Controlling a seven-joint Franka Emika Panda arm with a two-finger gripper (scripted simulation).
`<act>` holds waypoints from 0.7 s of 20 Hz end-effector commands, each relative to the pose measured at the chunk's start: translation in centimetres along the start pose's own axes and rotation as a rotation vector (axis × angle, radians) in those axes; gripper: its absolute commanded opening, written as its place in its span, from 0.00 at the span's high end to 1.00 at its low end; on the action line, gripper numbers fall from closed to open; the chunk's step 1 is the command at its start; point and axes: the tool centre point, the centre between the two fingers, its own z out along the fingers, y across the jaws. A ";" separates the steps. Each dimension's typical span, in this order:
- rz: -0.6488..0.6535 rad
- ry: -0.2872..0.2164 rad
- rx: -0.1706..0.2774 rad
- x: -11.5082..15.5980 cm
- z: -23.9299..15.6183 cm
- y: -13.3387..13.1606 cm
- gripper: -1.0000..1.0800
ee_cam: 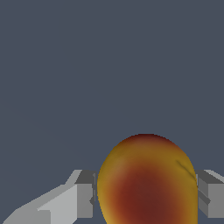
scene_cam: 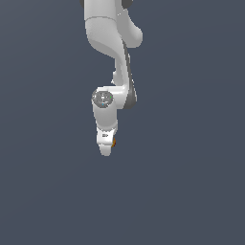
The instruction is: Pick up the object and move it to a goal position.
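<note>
Squeezing little fruit tight between my gripper fingers. Picking up looking done. Carrying to goal spot left; seeing no goal mark.

Even, flat simulator lighting, moderately dim; uniform slate-grey backdrop in both views, no cast shadows visible. Arm lit from above/front: soft shading down its sides, small speckled highlight on wrist joint. Exterior view low-resolution, edges jagged. Wrist view: fruit smooth-shaded, slightly soft, no glare; claw fingers blocky, aliased. No edge distortion.
</note>
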 end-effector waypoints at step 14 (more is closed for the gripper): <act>-0.002 -0.003 -0.001 1.8 -11.1 -2.4 1.00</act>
